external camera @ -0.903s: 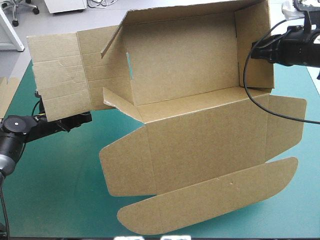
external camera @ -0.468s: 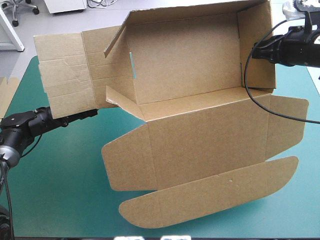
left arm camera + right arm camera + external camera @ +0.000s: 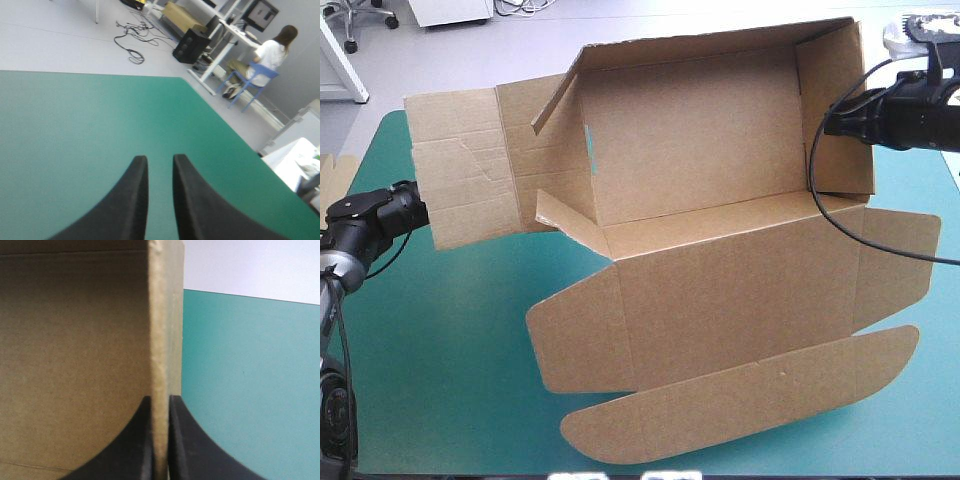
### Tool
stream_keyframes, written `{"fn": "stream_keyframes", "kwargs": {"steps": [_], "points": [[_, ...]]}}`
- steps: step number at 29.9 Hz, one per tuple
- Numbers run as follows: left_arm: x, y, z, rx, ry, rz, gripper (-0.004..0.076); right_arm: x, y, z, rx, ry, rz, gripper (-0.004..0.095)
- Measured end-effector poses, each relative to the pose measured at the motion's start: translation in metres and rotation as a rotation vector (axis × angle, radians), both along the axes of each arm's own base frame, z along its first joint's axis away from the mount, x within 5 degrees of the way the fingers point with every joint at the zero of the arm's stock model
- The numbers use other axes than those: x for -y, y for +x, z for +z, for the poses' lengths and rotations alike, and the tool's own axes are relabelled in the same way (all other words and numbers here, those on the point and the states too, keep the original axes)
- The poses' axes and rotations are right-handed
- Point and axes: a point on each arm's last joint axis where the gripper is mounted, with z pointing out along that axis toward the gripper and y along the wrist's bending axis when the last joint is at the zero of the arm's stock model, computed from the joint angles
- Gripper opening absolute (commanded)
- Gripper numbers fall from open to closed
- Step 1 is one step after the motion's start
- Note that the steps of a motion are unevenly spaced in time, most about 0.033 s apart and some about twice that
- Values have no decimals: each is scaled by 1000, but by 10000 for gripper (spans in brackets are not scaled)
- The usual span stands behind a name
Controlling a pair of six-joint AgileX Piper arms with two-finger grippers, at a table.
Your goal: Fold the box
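One-sided hold now: right gripper point(image 3: 160, 397) pinched on right wall point(image 3: 835, 110) of box point(image 3: 690, 140), board edge between black fingers point(image 3: 135, 450). Left gripper point(image 3: 160, 157) barely parted, empty, raised behind left flap point(image 3: 460, 170), well above teal-green cover point(image 3: 450, 330). Leaves that flap unsupported, not yet raised. Box held tilted above table, lid point(image 3: 740, 290) flat; matte corrugated board, rounded tuck flap point(image 3: 740, 400).

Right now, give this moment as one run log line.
box: right wall up, left flap spread | right end effector: shut on right wall | left end effector: open, empty, teal-green cover ahead
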Motion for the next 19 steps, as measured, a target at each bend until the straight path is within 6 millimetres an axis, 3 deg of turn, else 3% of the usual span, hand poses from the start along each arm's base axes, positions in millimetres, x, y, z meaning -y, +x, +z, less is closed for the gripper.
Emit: {"fn": "stream_keyframes", "kwargs": {"steps": [6, 14, 19], "points": [[14, -3, 18, -11, -120, -119, 114, -2, -10, 1, 6, 9, 6, -3], [26, -9, 16, -141, -124, -164, 125, 3, 17, -27, -101, -14, -16, -3], [36, -12, 13, -192, -112, -197, 298, 3, 33, -39, -149, -27, -21, -3]]}}
